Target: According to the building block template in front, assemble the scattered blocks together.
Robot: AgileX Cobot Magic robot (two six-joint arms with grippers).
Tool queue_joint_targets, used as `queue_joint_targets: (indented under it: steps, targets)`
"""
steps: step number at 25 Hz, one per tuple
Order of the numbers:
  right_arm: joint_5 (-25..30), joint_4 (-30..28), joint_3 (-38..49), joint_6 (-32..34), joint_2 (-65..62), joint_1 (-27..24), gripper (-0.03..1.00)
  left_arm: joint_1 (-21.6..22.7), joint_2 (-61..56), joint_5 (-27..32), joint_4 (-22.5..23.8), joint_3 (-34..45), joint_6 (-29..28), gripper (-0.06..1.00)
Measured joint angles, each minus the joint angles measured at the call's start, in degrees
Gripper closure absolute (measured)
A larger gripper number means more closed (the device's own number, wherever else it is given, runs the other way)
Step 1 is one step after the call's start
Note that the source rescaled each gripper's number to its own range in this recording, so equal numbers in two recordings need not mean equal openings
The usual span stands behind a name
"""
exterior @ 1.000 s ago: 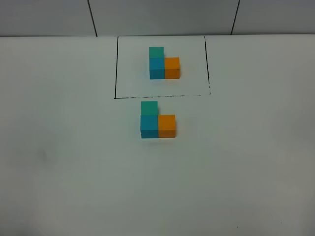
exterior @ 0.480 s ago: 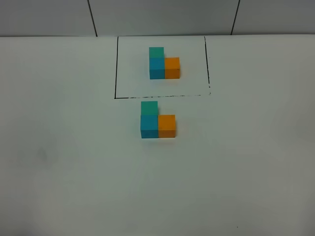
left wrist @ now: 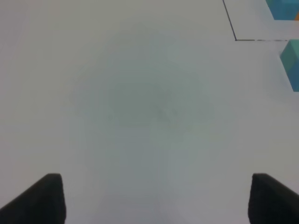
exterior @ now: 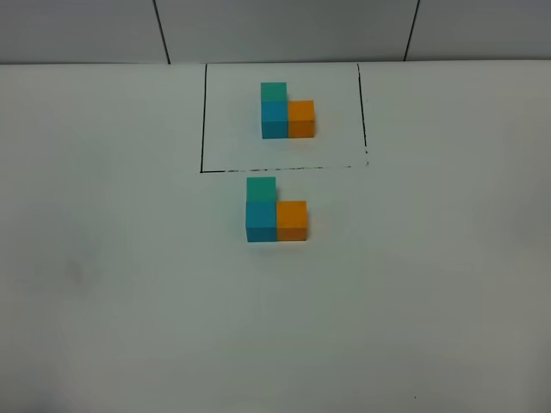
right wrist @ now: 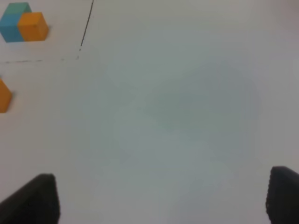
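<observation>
My blocks (exterior: pixel 275 210) sit joined in an L just outside the frame (exterior: pixel 203 120), on its near side, matching the template (exterior: pixel 287 111) inside. Both my left gripper (left wrist: pixel 154 198) and right gripper (right wrist: pixel 161 198) hang spread wide, holding nothing.

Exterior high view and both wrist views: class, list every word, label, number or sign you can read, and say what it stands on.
None: no readable text in any view.
The template cubes, the assembled cubes and the white table are unmarked; the black drawn frame is only a line.
</observation>
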Motion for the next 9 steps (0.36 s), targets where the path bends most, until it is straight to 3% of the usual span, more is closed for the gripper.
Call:
queue_joint_targets:
  steps: [9]
  targets:
    - [0.0,0.0,0.0,0.0,0.0,0.0,0.18,0.0,0.0,0.0,0.0,0.0,0.0,0.28]
